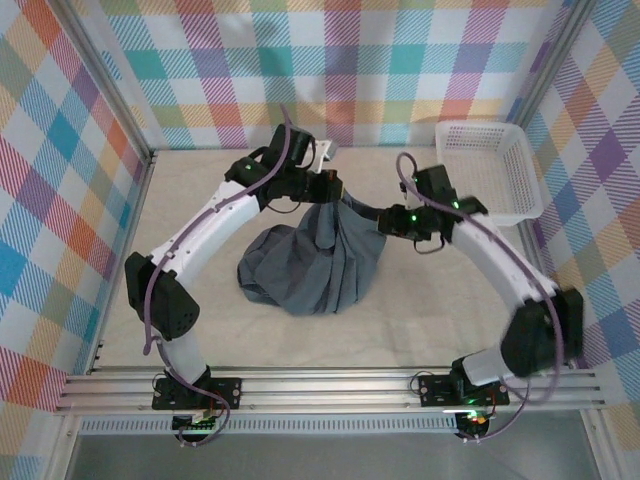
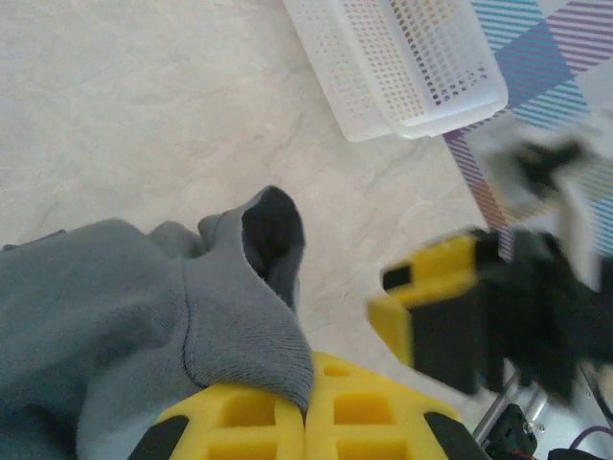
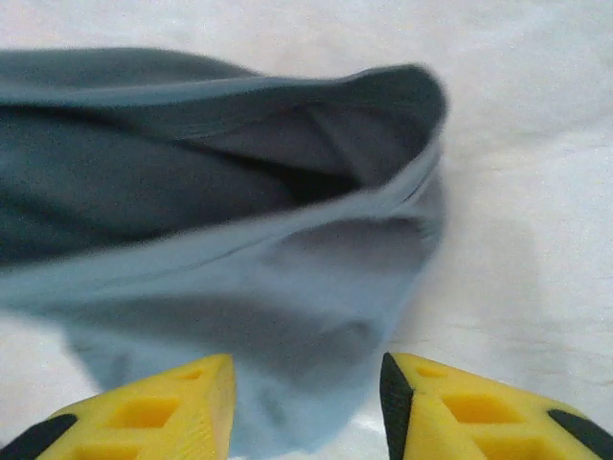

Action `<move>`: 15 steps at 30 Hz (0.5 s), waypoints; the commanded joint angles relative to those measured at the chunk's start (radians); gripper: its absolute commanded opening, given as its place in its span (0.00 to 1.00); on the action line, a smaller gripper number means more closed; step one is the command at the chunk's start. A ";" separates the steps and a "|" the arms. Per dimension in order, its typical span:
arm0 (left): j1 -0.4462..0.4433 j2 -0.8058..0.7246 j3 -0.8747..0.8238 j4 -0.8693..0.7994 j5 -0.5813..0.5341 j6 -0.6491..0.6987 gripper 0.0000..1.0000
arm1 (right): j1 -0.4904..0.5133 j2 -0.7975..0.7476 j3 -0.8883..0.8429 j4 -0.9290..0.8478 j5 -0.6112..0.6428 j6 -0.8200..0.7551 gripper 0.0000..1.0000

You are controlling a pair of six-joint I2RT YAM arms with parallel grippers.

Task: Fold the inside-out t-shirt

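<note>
Jaws of the left gripper [image 2: 308, 402] are clamped on a ribbed edge of the inside-out t-shirt [image 1: 310, 265]; the right gripper [image 3: 306, 362] is parted, with cloth in front of its fingers.
The shirt is heaped left of the white mesh basket [image 1: 490, 165], its peak pointing away from the arm bases. Sleeves and neck are lost in folds. Beige table [image 1: 200, 190], pastel plaid walls [image 1: 400, 60].

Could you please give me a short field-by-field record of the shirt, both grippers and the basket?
garment: t-shirt, bunched on the table, far edge raised
left gripper: shut on the t-shirt's edge
right gripper: open, facing a fold of the cloth
container: white mesh basket, far right corner, apart from the t-shirt
</note>
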 commanded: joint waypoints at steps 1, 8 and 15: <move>0.000 -0.063 0.023 0.023 -0.020 0.010 0.00 | 0.142 -0.090 -0.087 0.348 -0.091 0.128 0.43; 0.000 -0.069 0.054 0.002 -0.025 0.010 0.00 | 0.345 0.111 0.001 0.387 0.459 -0.043 0.72; 0.009 -0.077 0.078 -0.044 -0.095 0.024 0.00 | 0.338 0.273 0.120 0.366 0.301 -0.187 0.11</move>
